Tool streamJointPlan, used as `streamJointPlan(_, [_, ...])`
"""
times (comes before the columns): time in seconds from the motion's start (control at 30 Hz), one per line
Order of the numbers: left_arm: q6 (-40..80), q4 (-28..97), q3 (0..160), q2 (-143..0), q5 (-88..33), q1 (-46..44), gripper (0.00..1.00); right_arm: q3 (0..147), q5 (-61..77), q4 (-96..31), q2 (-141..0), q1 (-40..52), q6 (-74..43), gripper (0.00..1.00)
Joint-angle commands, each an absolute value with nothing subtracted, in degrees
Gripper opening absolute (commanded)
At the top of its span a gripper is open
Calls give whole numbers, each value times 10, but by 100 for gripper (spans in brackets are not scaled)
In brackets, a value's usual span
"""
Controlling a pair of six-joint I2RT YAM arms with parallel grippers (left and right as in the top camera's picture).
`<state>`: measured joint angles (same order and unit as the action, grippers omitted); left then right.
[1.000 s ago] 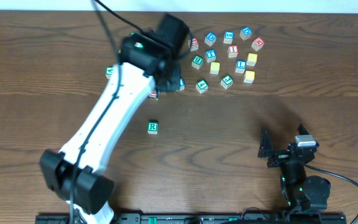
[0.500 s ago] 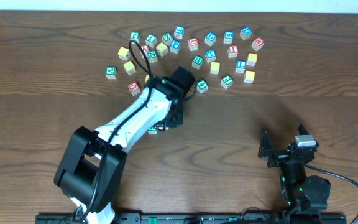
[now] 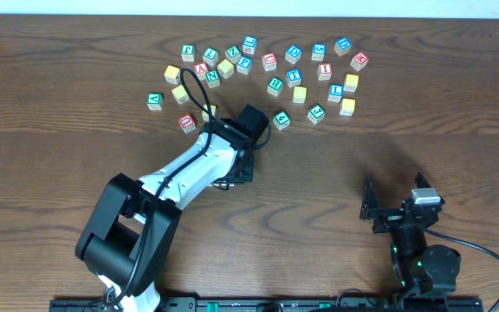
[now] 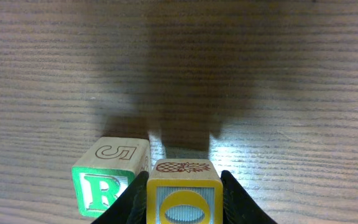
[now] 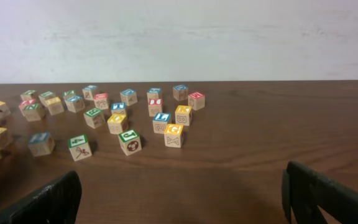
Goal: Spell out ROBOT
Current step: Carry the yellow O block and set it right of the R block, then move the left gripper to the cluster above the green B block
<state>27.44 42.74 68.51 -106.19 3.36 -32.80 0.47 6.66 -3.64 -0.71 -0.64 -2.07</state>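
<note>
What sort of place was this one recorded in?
Probably a lab or test bench, not a home: a wood-grain table against a plain white wall, with scattered alphabet blocks and the left arm and right arm based at its near edge.

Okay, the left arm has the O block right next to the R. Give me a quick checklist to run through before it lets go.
1. O block gripped between the left gripper fingers: ok.
2. O block on the right of the R block, as the R reads in the left wrist view: ok.
3. O block resting on the table, not hanging above it: cannot tell.
4. O block lined up with the R block, faces level: cannot tell, the bottom edge is cut off.
5. Right gripper open and parked away from the two blocks: ok.
</note>
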Motion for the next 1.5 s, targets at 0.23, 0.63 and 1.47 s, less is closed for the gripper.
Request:
streamJointPlan(0.23, [319, 389, 677, -1067, 50, -329, 23, 3, 66, -38, -4, -4, -12, 99])
streamJointPlan(0.63, [335, 387, 676, -1094, 50, -329, 24, 3, 66, -38, -4, -4, -12, 99])
streamJointPlan(1.47, [233, 382, 776, -1060, 50, -328, 46, 3, 66, -38, -4, -4, -12, 99])
